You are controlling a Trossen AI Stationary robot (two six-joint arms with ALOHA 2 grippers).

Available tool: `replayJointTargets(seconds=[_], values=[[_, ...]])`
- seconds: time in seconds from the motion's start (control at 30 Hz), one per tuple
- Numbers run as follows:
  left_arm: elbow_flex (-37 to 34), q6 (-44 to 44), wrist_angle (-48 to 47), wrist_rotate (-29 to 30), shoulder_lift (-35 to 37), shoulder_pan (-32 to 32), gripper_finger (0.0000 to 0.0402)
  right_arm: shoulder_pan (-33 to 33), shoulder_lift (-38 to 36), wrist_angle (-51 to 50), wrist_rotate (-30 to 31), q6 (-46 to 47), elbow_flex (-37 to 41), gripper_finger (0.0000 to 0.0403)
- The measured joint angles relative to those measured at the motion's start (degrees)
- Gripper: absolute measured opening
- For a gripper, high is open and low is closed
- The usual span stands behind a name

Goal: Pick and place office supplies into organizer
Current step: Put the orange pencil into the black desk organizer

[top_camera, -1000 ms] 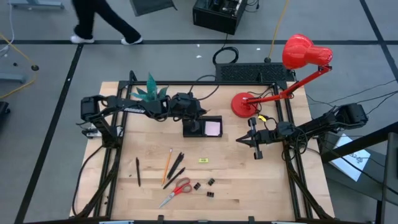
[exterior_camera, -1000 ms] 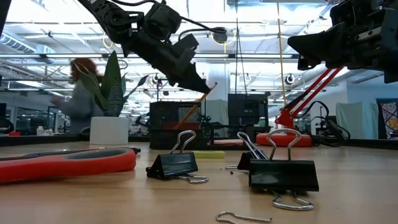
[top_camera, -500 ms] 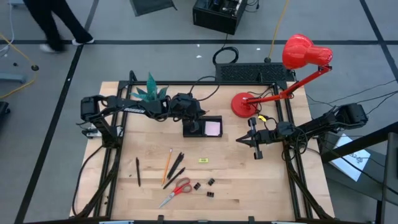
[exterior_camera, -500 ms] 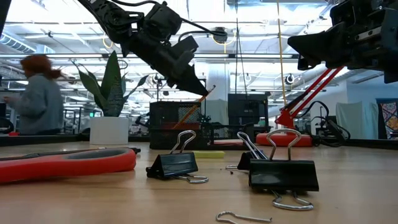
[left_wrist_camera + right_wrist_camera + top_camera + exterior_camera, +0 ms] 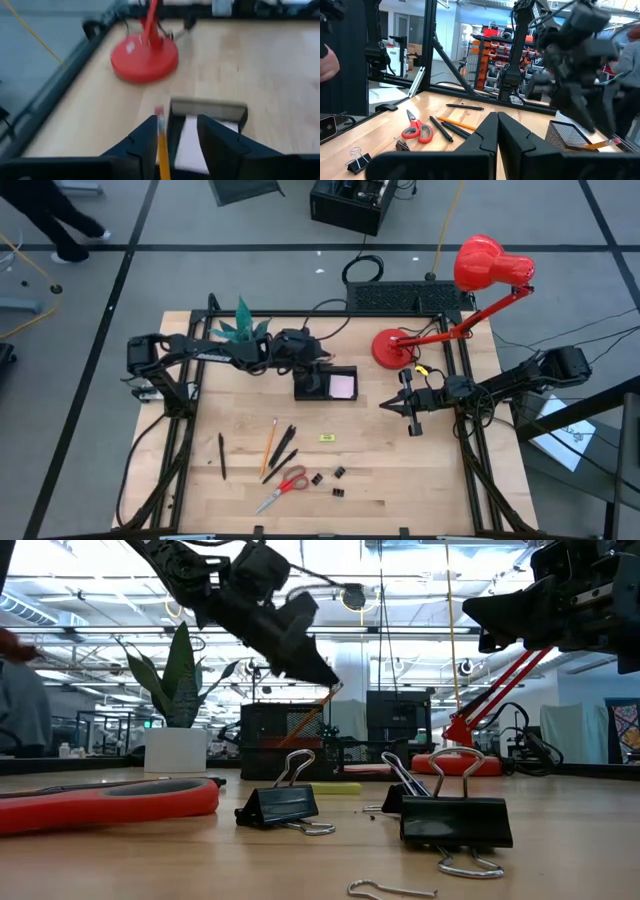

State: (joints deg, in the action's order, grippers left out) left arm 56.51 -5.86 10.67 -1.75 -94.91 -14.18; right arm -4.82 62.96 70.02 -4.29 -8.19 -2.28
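Note:
My left gripper (image 5: 318, 380) hangs open over the black organizer (image 5: 352, 370), which holds a pale pink sticky-note pad (image 5: 342, 386). An orange pencil (image 5: 161, 142) stands slanted between the open fingers, its lower end down in the organizer (image 5: 300, 735) and its eraser end (image 5: 615, 142) sticking up. My right gripper (image 5: 385, 406) waits shut above the table's right part. Another pencil (image 5: 269, 446), black pens (image 5: 283, 450), red-handled scissors (image 5: 284, 487), binder clips (image 5: 338, 472) and a small yellow piece (image 5: 327, 438) lie flat on the near table. My left gripper has its fingers apart around the pencil's upper part (image 5: 160, 125). The pencil runs along the inner side of one finger (image 5: 148, 145); whether it still touches that finger I cannot tell. The fingers slant down from the table's left.
A red desk lamp stands with its base (image 5: 393, 347) just right of the organizer. A potted teal plant (image 5: 243, 328) is at the far left and a black keyboard (image 5: 410, 297) at the far edge. A person (image 5: 60, 220) walks on the floor beyond the table.
My left gripper has opened its fingers while staying in place over the organizer. The pencil stays slanted with its lower end in the organizer. The person beyond the table has walked toward the left.

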Motion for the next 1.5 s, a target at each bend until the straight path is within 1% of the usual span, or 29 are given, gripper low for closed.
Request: replayJointTargets(seconds=[0.13,0.23,0.33,0.4,0.47,0.53,0.6,0.7,0.8,0.9,1.07,1.17,1.23,1.3,1.4,1.5], values=[[0.28,-1.74,-0.6,2.05,4.5,1.31,0.0161,0.02,0.0,-0.02,0.0,0.0,0.01,0.0004],[0.36,-1.48,-3.17,5.54,9.71,3.54,0.0167,0.0,0.0,-0.02,-0.02,0.02,0.0,0.0004],[0.39,-0.88,-10.25,12.66,15.61,7.06,0.0167,0.01,0.0,-0.06,-0.02,0.02,0.0,0.0004],[0.39,0.41,-16.58,18.03,19.13,10.16,0.0168,0.02,0.0,-0.09,-0.11,0.02,-0.01,0.0004],[0.39,4.01,-21.71,22.13,22.03,13.6,0.0168,0.0,0.0,-0.08,-0.2,0.02,-0.01,0.0004],[0.39,9.64,-26.58,25.26,24.31,16.9,0.0168,0.0,0.0,-0.05,-0.22,0.02,-0.01,0.0004],[0.39,15.57,-30.87,27.46,25.54,20.03,0.0168,0.0,0.0,-0.09,-0.22,0.02,-0.01,0.0004],[0.39,23.25,-37.26,29.24,25.76,24.17,0.0168,0.02,0.0,-0.04,-0.22,0.02,-0.01,0.0004],[0.39,31.6,-41.99,29.38,24.83,27.58,0.0168,0.01,0.0,0.03,-0.22,0.04,-0.01,0.0004],[0.37,39.37,-44.98,26.04,23.09,30.71,0.0168,0.0,0.01,0.07,-0.23,0.81,0.0,0.0004],[0.37,51.85,-47.67,25.13,18.54,35.51,0.0168,0.0,0.0,0.01,-0.24,1.53,-0.01,0.0004],[0.39,61.83,-50.0,25.04,15.08,35.85,0.0168,0.01,0.02,0.03,-0.24,1.6,0.01,0.0004],[0.37,67.6,-53.01,23.38,12.47,35.3,0.0168,0.02,0.02,-0.05,-0.24,1.6,0.01,0.0004],[0.37,71.76,-54.51,20.14,9.53,34.37,0.0168,0.0,0.02,0.02,-0.24,1.75,0.01,0.0004],[0.33,75.39,-56.71,14.76,5.45,33.13,0.0168,0.01,0.0,-0.04,-0.24,1.84,-0.01,0.0004],[0.33,76.09,-56.23,12.99,2.2,32.13,0.0168,0.01,0.0,-0.01,-0.24,2.15,0.0,0.0004]])
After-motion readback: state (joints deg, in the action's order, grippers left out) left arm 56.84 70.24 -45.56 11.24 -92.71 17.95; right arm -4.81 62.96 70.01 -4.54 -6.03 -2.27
